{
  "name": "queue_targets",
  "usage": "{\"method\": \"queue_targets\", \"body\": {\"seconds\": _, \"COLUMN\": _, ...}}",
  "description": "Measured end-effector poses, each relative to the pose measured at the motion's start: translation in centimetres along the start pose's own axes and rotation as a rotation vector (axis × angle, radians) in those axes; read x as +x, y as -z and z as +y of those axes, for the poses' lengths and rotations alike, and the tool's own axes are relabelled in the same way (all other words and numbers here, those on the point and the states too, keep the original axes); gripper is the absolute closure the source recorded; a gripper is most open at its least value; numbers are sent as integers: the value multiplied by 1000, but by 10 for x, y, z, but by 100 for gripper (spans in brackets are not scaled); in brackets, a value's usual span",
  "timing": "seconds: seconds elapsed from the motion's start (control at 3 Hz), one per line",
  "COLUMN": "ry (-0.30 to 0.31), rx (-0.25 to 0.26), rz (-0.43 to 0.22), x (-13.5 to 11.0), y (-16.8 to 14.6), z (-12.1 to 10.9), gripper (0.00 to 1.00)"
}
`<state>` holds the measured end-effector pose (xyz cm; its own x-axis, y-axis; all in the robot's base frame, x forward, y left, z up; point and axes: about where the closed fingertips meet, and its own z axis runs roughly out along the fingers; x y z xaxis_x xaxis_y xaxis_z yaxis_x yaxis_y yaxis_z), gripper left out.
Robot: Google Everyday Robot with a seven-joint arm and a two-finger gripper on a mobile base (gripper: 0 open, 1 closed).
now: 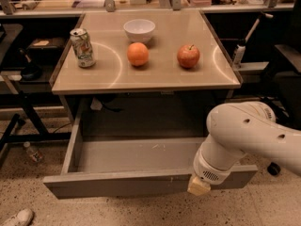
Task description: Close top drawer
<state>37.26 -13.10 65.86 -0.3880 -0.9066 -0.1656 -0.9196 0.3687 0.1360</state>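
Note:
The top drawer [117, 184] is a wide, shallow grey drawer under the tan table, and it stands pulled far out toward me. Its inside is bare, with small white scratches on the floor. Its long plain front panel runs along the bottom of the view. My white arm [244, 135] reaches in from the right and covers the right part of the drawer. My gripper [198, 186] shows as a beige tip at the front panel's outer face, right of its middle.
On the tan table top [150, 76] stand a drink can [83, 47], a white bowl [139, 30], an orange [138, 54] and a red apple [188, 56]. A plastic bottle [34, 152] and a shoe [18, 218] lie on the floor at left. A chair caster [274, 168] is at right.

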Motion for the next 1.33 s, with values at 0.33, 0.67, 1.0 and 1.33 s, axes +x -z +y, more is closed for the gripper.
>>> {"method": "queue_targets", "body": {"seconds": 0.33, "ry": 6, "rx": 14, "rz": 3, "x": -4, "y": -4, "z": -8, "gripper": 100}}
{"method": "queue_targets", "body": {"seconds": 0.67, "ry": 22, "rx": 48, "rz": 9, "x": -14, "y": -6, "z": -32, "gripper": 100}}
{"method": "queue_targets", "body": {"seconds": 1.0, "ry": 23, "rx": 48, "rz": 9, "x": -14, "y": -6, "z": -31, "gripper": 100}}
{"method": "queue_targets", "body": {"seconds": 1.33, "ry": 38, "rx": 71, "rz": 15, "x": -26, "y": -4, "z": -54, "gripper": 100}}
